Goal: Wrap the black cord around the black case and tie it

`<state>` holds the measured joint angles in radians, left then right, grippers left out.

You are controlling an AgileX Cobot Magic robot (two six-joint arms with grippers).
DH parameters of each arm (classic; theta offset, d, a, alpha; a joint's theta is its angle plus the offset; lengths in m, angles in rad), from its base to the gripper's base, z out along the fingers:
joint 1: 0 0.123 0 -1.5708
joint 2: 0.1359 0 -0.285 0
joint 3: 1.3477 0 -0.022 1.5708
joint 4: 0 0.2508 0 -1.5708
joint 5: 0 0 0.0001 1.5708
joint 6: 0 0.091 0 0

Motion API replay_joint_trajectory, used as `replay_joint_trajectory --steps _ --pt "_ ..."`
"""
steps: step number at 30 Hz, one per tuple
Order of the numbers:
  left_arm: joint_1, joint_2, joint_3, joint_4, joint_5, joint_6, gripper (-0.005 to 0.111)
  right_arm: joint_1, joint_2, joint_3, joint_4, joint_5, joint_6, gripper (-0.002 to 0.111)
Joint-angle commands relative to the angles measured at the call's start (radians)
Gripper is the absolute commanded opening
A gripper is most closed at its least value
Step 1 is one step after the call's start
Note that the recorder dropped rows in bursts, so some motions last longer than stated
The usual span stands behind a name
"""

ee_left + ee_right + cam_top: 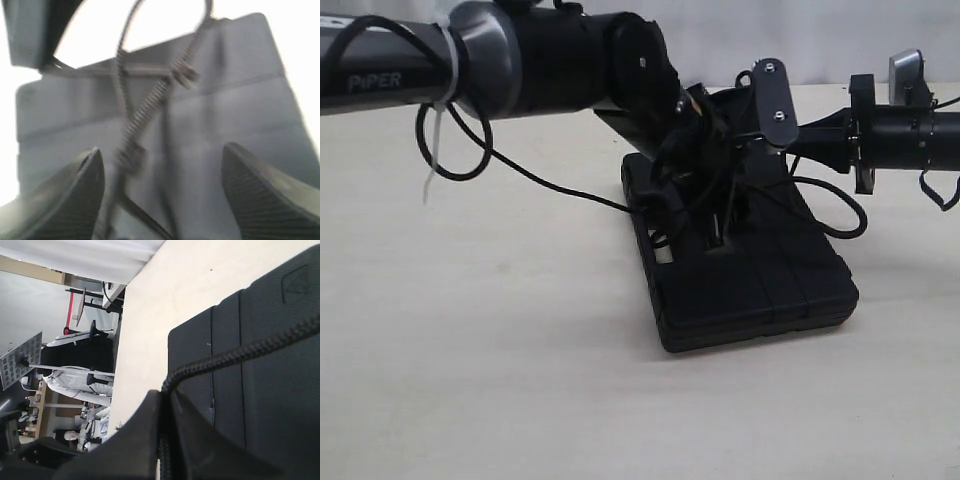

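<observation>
Ext. view: L arm [520, 60] is reaching in from 9 o'clock twd centre, w/ a white zip tie [438, 120] hanging off it. Its wrist is dipping over the far end of the black case [750, 290]. The case is lying flat on the pale table [470, 350] at approx 4 o'clock of centre, its long side running roughly 11 to 5 o'clock.

L wrist view (blurry): L claw [160, 200] is standing apart, w/ one ribbed finger [75, 200] on each side and nothing pinched. It is hovering well above the case lid. The black cord [150, 107] is crossing the lid btw the fingers as two strands twisting over each other, w/ small knots showing. Can't tell if it is touching either finger.

R wrist view: R claw [162, 400] is pressing together on the cord. The braided strand is coming out from btw the fingertips and running off over the grooved lid.

Ext. view again: R arm [910, 140] is coming in from 3 o'clock and meeting the L arm above the case's far end. The black parts are overlapping there, so I can't tell cord from arm cable.
</observation>
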<state>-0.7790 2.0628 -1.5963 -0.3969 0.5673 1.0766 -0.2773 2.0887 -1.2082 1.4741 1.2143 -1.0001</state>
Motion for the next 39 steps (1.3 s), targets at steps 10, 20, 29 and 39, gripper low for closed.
replay_joint_trajectory --steps 10,20,29,39 --pt "-0.029 0.128 0.001 0.124 -0.412 -0.005 0.024 0.000 -0.009 0.004 -0.026 0.007 0.008 0.004" --pt "-0.034 0.183 0.001 0.225 -0.535 -0.001 0.000 0.000 -0.009 0.004 -0.025 0.007 0.013 0.004" --pt "-0.008 0.193 0.001 0.289 -0.585 -0.058 0.000 0.000 -0.009 0.004 -0.021 0.007 0.013 0.004" --pt "-0.007 0.193 0.001 0.311 -0.528 -0.053 0.030 0.000 -0.009 0.004 -0.008 0.007 -0.006 0.004"
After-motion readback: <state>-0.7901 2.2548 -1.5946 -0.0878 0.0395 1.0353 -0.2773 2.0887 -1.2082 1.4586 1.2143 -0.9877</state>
